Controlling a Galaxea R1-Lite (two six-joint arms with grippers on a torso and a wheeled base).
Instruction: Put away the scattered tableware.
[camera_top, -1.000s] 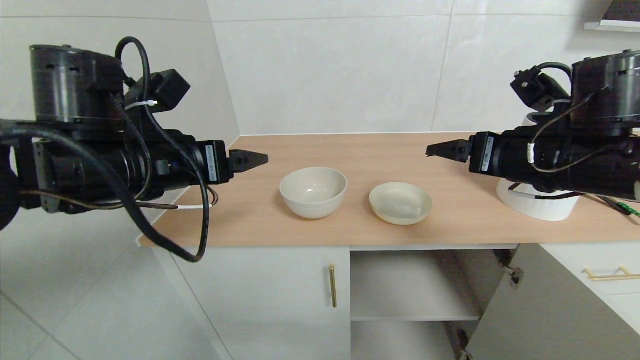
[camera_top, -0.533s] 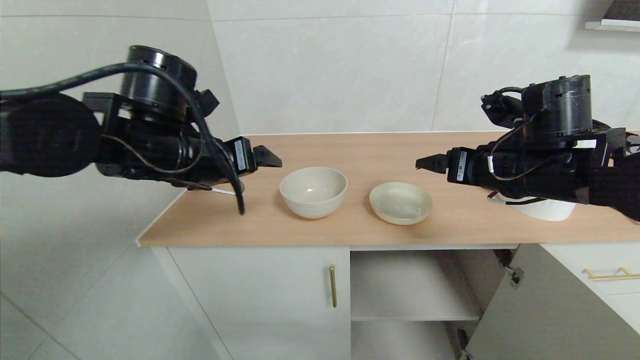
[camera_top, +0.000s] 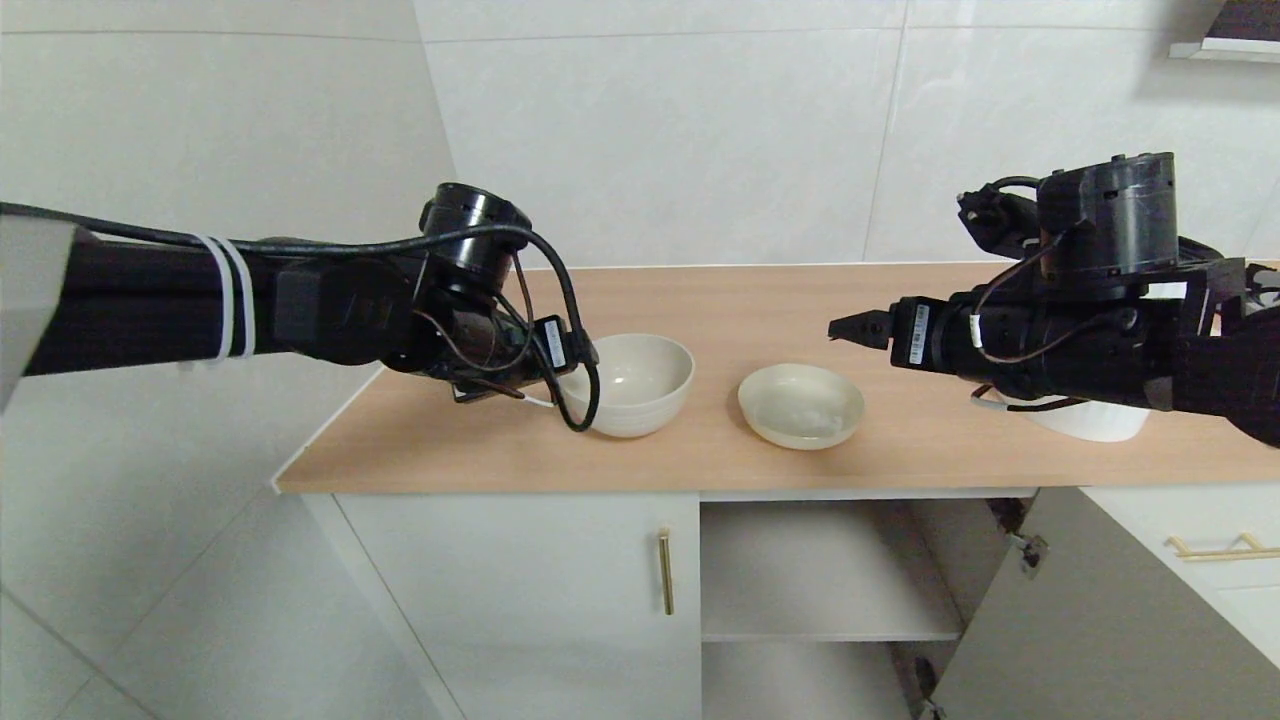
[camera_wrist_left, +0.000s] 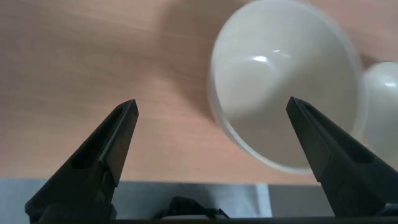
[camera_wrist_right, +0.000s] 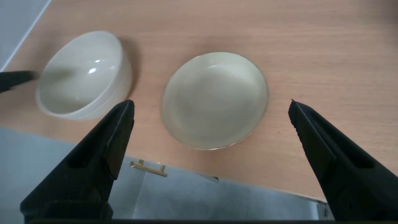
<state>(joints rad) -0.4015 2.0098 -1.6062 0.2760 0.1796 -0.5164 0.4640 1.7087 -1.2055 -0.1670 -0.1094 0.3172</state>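
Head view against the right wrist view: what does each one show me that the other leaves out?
The head view adds the open cupboard shelf under the counter, the tiled wall and a white appliance at the counter's right end. The right wrist view adds how wide the fingers of the right claw stand apart, with the shallow dish seen between them. Both share the deep bowl, that dish beside it and the wooden counter.

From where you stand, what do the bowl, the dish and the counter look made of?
Bowl: likely glazed ceramic, cream and glossy, with a bright highlight inside. Dish: probably the same, though duller. Counter: wood or wood-look laminate, matte, with fine grain lines.
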